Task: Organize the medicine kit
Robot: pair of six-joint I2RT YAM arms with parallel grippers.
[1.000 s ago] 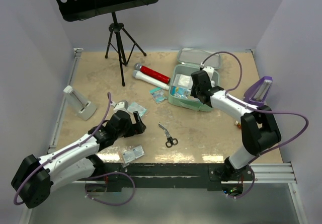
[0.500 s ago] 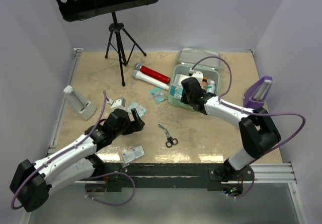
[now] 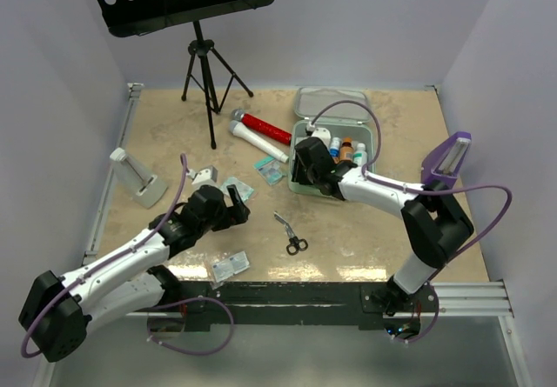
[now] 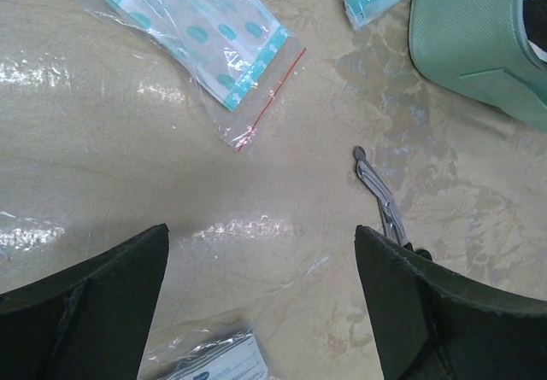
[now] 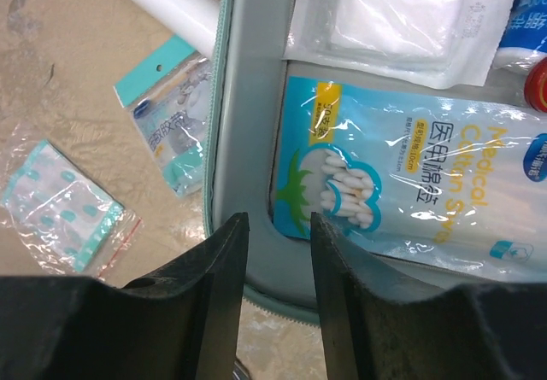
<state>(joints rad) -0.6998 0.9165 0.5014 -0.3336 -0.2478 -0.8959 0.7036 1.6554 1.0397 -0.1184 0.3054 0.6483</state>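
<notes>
The medicine kit (image 3: pixel 369 130), a mint-green box, lies open at the back right, with its lid (image 3: pixel 331 102) flat behind it. Inside are small bottles (image 3: pixel 347 150), a blue cotton-swab packet (image 5: pixel 410 201) and a white gauze pack (image 5: pixel 393 21). My right gripper (image 3: pixel 300 174) hovers over the kit's near-left corner. In its wrist view the right gripper (image 5: pixel 279 222) is open by a narrow gap with nothing in it, over the kit's grey inner wall (image 5: pixel 252 98). My left gripper (image 3: pixel 239 206) hangs wide open and empty over bare table. The left gripper (image 4: pixel 261 235) has a clear packet (image 4: pixel 209 363) just below it.
Scissors (image 3: pixel 291 233) lie between the arms. A red tube, a white tube (image 3: pixel 261 133), small teal packets (image 3: pixel 271 170) and a dotted plaster bag (image 4: pixel 205 47) lie left of the kit. A grey stand (image 3: pixel 135 178) is far left, a purple stand (image 3: pixel 446 159) far right and a tripod (image 3: pixel 204 74) behind.
My right gripper has swung left across the kit to its near-left corner, uncovering the bottles. The left arm has barely shifted.
</notes>
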